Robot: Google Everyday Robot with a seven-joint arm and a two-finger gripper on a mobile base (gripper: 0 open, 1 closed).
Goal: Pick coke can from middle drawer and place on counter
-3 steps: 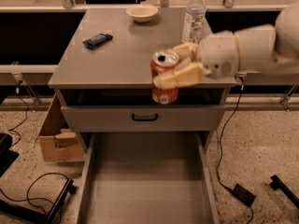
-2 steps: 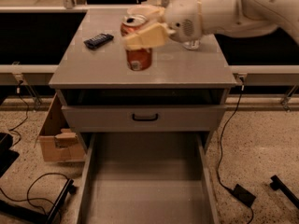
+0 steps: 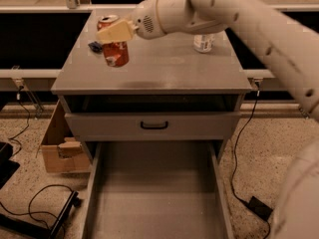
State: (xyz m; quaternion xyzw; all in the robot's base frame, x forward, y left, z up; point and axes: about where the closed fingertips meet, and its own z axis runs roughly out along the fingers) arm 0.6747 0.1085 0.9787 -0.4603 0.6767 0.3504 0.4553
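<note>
The robot's pale arm (image 3: 239,19) is the biggest thing in view, sweeping in from the right and reaching across the back of the grey cabinet. The cabinet's flat top, the table (image 3: 164,71), lies below it. Below that, the middle drawer (image 3: 154,183) is pulled fully out toward the camera, its plain floor bare. Above the tray sits a closed drawer front (image 3: 154,125) with a black handle. A cardboard box (image 3: 60,151) stands on the floor to the cabinet's left.

At the arm's end, the tool (image 3: 110,34) is over the table's back left area, its fingers clamped on the coke can (image 3: 114,51). The can is tilted, its silver top leaning away to the left. It seems to hang a little above the surface, though I cannot tell for certain that its base is clear of it. The base of a water bottle (image 3: 203,43) stands well apart, at the back right. A small dark object (image 3: 93,46) lies just behind the can.

By my judgement the pick is done: the can is out of the drawer and over the table. What is left is to lower it, stand it upright, release it and draw the arm away.
</note>
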